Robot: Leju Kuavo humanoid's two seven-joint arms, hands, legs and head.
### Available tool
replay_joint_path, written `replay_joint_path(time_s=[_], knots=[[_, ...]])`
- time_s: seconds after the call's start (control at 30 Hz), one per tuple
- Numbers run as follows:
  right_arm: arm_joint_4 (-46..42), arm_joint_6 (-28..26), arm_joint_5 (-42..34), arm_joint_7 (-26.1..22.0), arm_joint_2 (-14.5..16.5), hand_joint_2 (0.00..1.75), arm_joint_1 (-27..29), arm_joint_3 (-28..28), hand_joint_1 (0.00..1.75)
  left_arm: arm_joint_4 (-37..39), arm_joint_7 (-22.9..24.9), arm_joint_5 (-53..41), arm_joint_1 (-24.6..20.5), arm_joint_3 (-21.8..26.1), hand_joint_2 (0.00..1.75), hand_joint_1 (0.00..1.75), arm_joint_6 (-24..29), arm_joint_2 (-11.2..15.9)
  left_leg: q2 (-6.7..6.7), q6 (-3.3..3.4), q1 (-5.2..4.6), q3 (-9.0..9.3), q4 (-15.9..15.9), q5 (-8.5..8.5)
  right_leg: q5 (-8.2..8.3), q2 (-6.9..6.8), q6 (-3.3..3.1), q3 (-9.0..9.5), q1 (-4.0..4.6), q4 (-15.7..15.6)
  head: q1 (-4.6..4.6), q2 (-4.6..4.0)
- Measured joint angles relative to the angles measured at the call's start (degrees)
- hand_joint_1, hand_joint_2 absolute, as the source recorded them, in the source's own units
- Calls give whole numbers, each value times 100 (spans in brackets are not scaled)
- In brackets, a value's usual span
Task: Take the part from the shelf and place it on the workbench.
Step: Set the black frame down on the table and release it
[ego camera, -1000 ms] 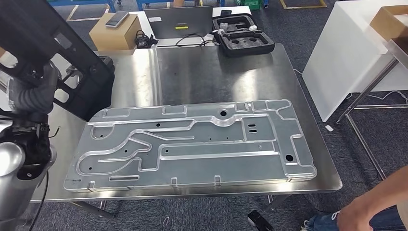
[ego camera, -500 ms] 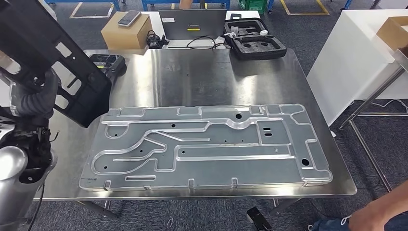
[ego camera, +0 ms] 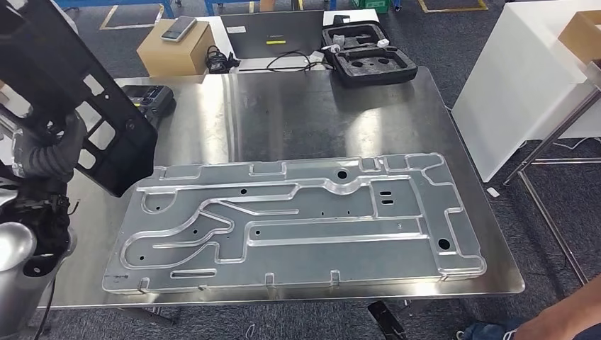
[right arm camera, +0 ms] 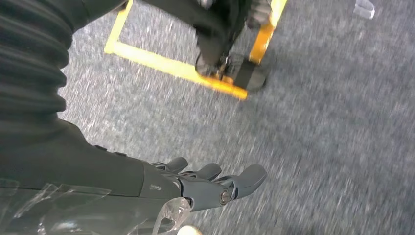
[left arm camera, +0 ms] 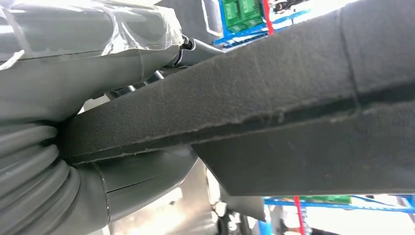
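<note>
The part (ego camera: 71, 85) is a long black frame with cut-out windows. It hangs tilted above the left end of the steel workbench (ego camera: 312, 113), its lower end near the bench's left side. My left hand (ego camera: 46, 152) grips it from below. In the left wrist view the black part (left arm camera: 293, 98) runs across the picture, with my left hand (left arm camera: 73, 98) closed around its edge. My right hand (right arm camera: 195, 186) hangs over grey carpet, fingers stretched out and holding nothing.
A large aluminium plate (ego camera: 298, 219) covers most of the bench's front half. A cardboard box (ego camera: 173, 46), a laptop (ego camera: 276, 35) and a black foam case (ego camera: 368, 60) stand behind. A white table (ego camera: 538, 78) is at the right; a person's arm (ego camera: 560, 322) shows at the lower right.
The whole picture has shifted, so the camera moved. The black part stays in my left hand. The person's arm at the lower right has drawn back toward the corner.
</note>
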Motion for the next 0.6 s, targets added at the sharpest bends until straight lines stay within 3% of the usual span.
replay_joint_path(time_s=[0.07,0.1,0.2,0.27,0.3,0.37,0.43,0.47,0.5,0.53,0.6], knots=[[0,-14,7,2,41,175,-36,1,0,3,11,-68,39,37,175,175,54,44,30,-34,34,347,-874,436,-29,22,51,28,-15,14,-2,0],[0,-23,9,3,57,175,-52,1,0,5,11,-88,48,53,175,175,73,59,35,-18,32,469,-1173,551,-40,29,85,35,-13,16,-2,0],[0,-32,42,3,94,175,-87,1,0,24,15,-114,106,87,175,175,118,91,12,100,-5,538,-1346,582,-48,28,198,53,-12,-6,2,0],[0,-28,75,-2,121,175,-119,1,0,59,11,-152,144,108,175,175,146,106,6,184,10,582,-1379,611,-144,6,248,16,-16,118,6,0],[0,-25,89,-6,134,175,-139,2,0,85,-7,-169,157,121,175,175,156,108,9,222,20,610,-1397,624,-275,-4,258,-79,-11,343,10,0],[0,-10,116,-11,177,175,-169,3,0,156,-74,-170,203,152,175,175,156,110,18,267,14,634,-1401,616,-638,-16,257,-442,-7,1129,15,0],[0,17,147,-11,227,175,-178,4,0,248,-157,-175,268,172,175,175,119,108,21,285,-6,649,-1399,599,-803,-17,256,-757,-6,1735,16,0],[0,32,163,-11,249,175,-181,5,0,294,-196,-211,292,175,175,175,95,107,15,286,-13,655,-1397,588,-732,-18,249,-774,-5,1733,16,0],[0,42,179,-10,270,175,-190,6,0,340,-229,-281,306,176,175,175,80,106,5,278,-14,666,-1391,574,-564,-18,235,-674,-5,1492,16,0],[0,48,192,-10,288,175,-203,7,0,386,-253,-377,309,176,175,175,73,105,-6,263,-13,678,-1379,553,-351,-19,219,-495,-5,1101,16,0],[0,51,213,-11,333,175,-239,7,0,468,-270,-595,301,174,175,175,80,104,-19,203,-38,674,-1329,497,-91,-12,188,-153,5,379,16,0]])
